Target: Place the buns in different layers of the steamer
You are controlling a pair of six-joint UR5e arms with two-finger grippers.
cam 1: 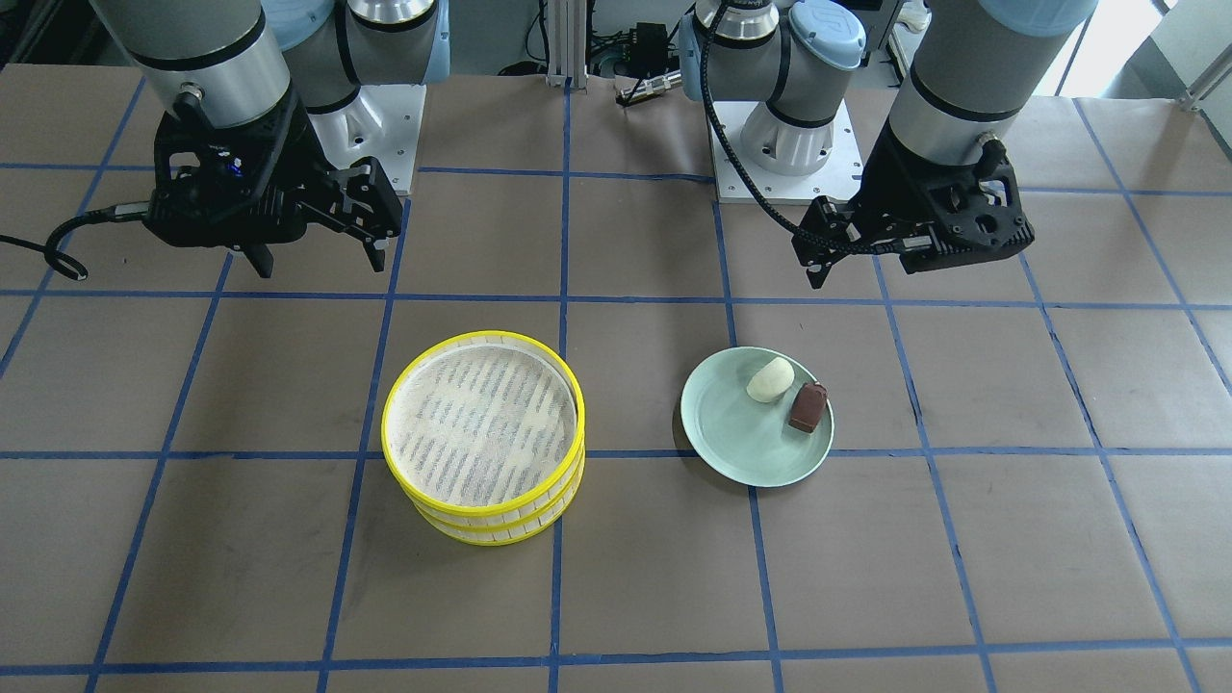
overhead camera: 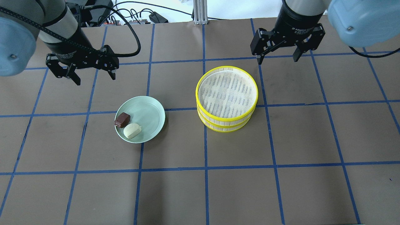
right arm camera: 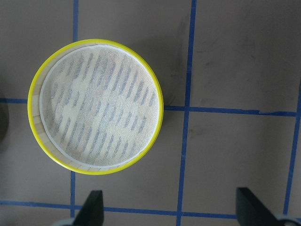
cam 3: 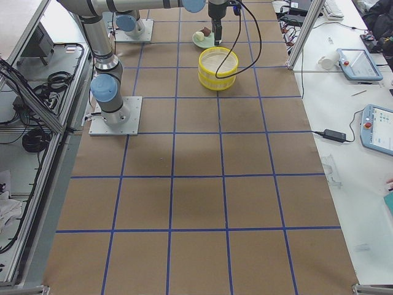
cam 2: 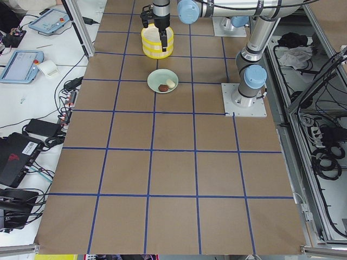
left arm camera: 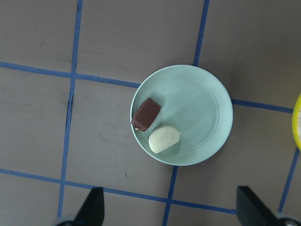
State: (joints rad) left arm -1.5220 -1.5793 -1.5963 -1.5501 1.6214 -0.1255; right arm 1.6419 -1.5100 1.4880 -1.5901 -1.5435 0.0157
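Observation:
The steamer (overhead camera: 227,97) stands with its two yellow-rimmed layers stacked; the top layer (right arm camera: 96,125) holds nothing on its whitish liner. It also shows in the front view (cam 1: 484,435). The cream-white bun (overhead camera: 132,130) and the reddish-brown bun (overhead camera: 122,119) lie side by side on the pale green plate (overhead camera: 150,112), also in the left wrist view, white bun (left arm camera: 163,138), brown bun (left arm camera: 146,114). My left gripper (overhead camera: 93,76) is open and empty, high above the table behind the plate. My right gripper (overhead camera: 277,58) is open and empty, high behind the steamer.
The table is brown paper with a grid of blue tape lines. The arm bases (cam 1: 784,144) stand at the robot's edge. An operator desk with tablets (cam 3: 356,61) and cables (cam 2: 43,130) lies beyond the table's far edge.

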